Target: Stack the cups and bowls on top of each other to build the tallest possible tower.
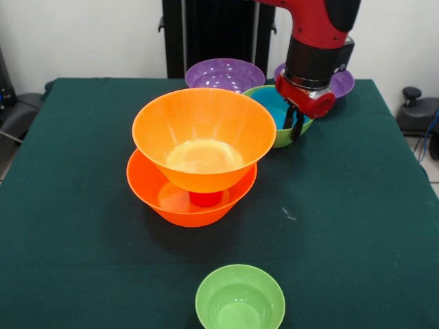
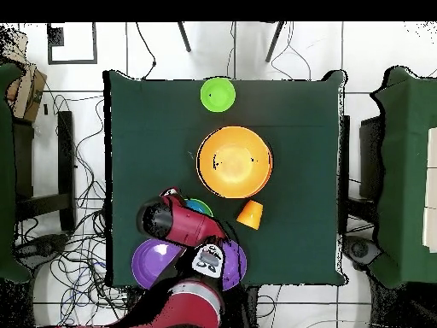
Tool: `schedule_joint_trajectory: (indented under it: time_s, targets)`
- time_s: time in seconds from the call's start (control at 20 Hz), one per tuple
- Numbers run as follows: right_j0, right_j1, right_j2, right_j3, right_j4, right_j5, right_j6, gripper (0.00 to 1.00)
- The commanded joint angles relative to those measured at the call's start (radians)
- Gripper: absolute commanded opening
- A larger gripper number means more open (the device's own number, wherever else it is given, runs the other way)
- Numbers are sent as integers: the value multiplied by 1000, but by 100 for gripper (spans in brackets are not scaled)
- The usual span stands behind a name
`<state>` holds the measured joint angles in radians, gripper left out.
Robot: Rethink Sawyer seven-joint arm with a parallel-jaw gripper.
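Glossy orange plastic forms the tower (image 1: 199,161): one wide flared bowl rests on a red cup (image 1: 205,199) standing inside another, mid-table (image 1: 357,226) on dark green cloth. Black fingers (image 1: 298,120) straddle the rim of a green bowl with a blue bowl (image 1: 278,107) nested in it; their grip cannot be told.

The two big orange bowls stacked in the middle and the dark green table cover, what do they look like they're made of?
The two big orange bowls: likely thin plastic with a glossy finish. The rims catch highlights, and the upper bowl's bottom glows paler, as if slightly translucent. The dark green table cover: probably a matte cloth or felt-like fabric, with no shine and a few light specks; the exact weave cannot be told.
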<state>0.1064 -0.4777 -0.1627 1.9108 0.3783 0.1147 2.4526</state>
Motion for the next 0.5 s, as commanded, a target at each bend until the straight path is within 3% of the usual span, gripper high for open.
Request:
schedule_joint_trajectory:
  time_s: [0.05,0.35,0.5]
  targets:
    - [11,70,104,-35,-30,-32,88,0]
    - [8,70,110,-33,-28,-38,91,0]
    - [23,26,94,-14,-23,4,93,0]
